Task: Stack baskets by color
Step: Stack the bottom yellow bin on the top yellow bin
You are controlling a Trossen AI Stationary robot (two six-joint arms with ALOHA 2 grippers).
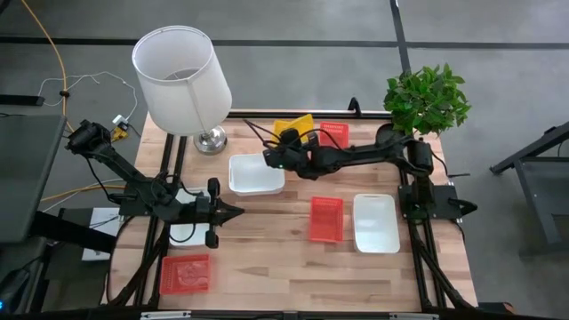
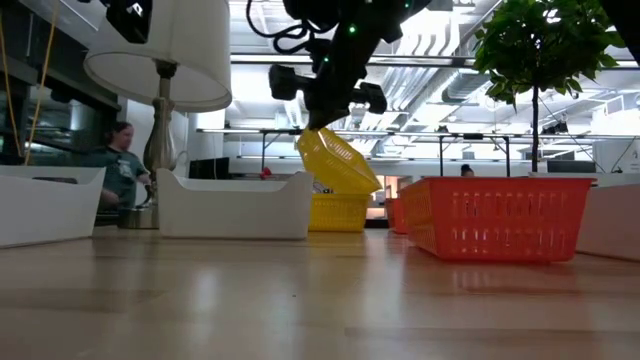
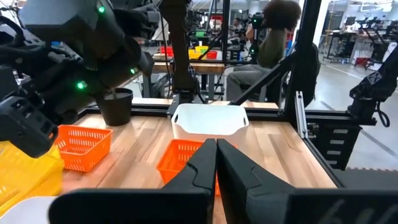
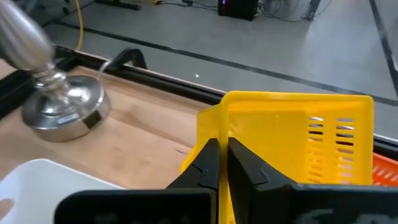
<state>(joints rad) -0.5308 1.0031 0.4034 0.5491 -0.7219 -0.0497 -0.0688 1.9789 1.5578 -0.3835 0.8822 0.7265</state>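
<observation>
My right gripper [image 2: 335, 118] is shut on a yellow mesh basket [image 2: 338, 160], held tilted in the air over a second yellow basket [image 2: 338, 212] near the table's far edge. Whether the two touch I cannot tell. One red basket [image 1: 334, 133] stands beside them. Another red basket [image 1: 326, 219] is mid-table, and a third [image 1: 185, 273] sits near left. White baskets stand at centre [image 1: 256, 174] and right [image 1: 375, 222]. My left gripper [image 1: 238, 212] is shut, level above the left side, touching nothing. My right gripper pinches one wall of the yellow basket [image 4: 214, 127] between its two fingers, near a corner. The fingers slant down toward the table's far edge. The basket hangs tilted below them, its lowest corner [image 2: 372, 186] just over the other yellow basket.
A white-shaded lamp [image 1: 182, 80] with a metal foot [image 4: 62, 111] stands at the far left. A potted plant [image 1: 427, 98] stands at the far right. Another white basket [image 2: 45, 205] shows at the left in the low view. A person sits beyond the table [image 3: 273, 43].
</observation>
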